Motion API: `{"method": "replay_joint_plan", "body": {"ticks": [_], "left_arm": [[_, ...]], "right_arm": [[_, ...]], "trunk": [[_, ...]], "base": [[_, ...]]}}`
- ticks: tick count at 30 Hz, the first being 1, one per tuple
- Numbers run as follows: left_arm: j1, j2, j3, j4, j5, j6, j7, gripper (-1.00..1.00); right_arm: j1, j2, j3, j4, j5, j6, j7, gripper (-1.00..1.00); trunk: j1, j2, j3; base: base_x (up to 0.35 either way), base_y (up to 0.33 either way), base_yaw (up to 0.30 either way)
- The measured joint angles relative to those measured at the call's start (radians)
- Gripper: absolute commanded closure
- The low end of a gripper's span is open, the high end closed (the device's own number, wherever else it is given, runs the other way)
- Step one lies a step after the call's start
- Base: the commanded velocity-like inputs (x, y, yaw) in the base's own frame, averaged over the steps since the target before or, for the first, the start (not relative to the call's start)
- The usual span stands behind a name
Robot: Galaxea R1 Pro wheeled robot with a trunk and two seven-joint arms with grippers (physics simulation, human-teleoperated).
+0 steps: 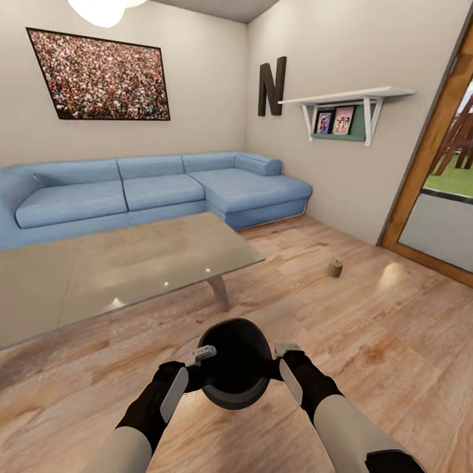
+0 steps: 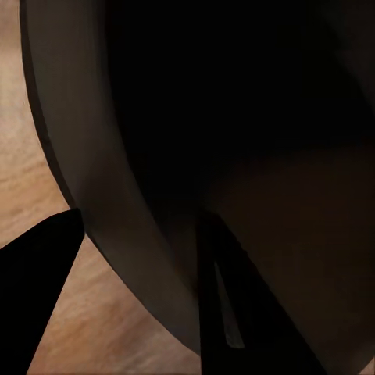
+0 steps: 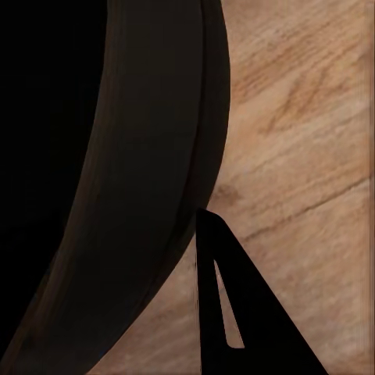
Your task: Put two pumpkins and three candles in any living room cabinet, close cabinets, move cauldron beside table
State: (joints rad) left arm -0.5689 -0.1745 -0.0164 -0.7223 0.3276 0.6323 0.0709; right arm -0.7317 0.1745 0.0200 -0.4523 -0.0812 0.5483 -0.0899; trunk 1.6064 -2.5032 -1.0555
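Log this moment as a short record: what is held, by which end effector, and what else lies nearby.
held: cauldron, black, carried above the wood floor
left end effector: fingers straddle the cauldron's rim
right end effector: at the opposite rim; one finger shows outside the wall
table: glass-topped, ahead and left of the cauldron
candle: on the floor, ahead to the right
sofa: blue, behind the table

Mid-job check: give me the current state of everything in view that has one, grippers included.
cauldron: upright, held between both grippers, near the table's corner.
left gripper: fingers straddle the cauldron's rim, gripping it.
right gripper: at the opposite rim, gripping it.
candle: upright on the floor, not yet stowed.
table: glass top, nothing on it.
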Motion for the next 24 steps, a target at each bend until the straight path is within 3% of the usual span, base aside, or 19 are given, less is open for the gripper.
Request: {"method": "replay_joint_plan", "body": {"ticks": [9, 20, 24], "left_arm": [[0.0, 0.0, 0.0, 0.0, 0.0, 0.0, 0.0, 1.0], [0.0, 0.0, 0.0, 0.0, 0.0, 0.0, 0.0, 1.0], [0.0, 0.0, 0.0, 0.0, 0.0, 0.0, 0.0, 1.0]], "right_arm": [[0.0, 0.0, 0.0, 0.001, 0.0, -0.001, 0.0, 1.0], [0.0, 0.0, 0.0, 0.001, 0.0, -0.001, 0.0, 1.0], [0.0, 0.0, 0.001, 0.0, -0.001, 0.0, -0.001, 1.0]], "trunk": [[0.0, 0.0, 0.0], [0.0, 0.0, 0.0], [0.0, 0.0, 0.0]], "base": [[0.225, -0.025, 0.015], [0.11, 0.0, 0.254], [0.102, 0.0, 0.069]]}}
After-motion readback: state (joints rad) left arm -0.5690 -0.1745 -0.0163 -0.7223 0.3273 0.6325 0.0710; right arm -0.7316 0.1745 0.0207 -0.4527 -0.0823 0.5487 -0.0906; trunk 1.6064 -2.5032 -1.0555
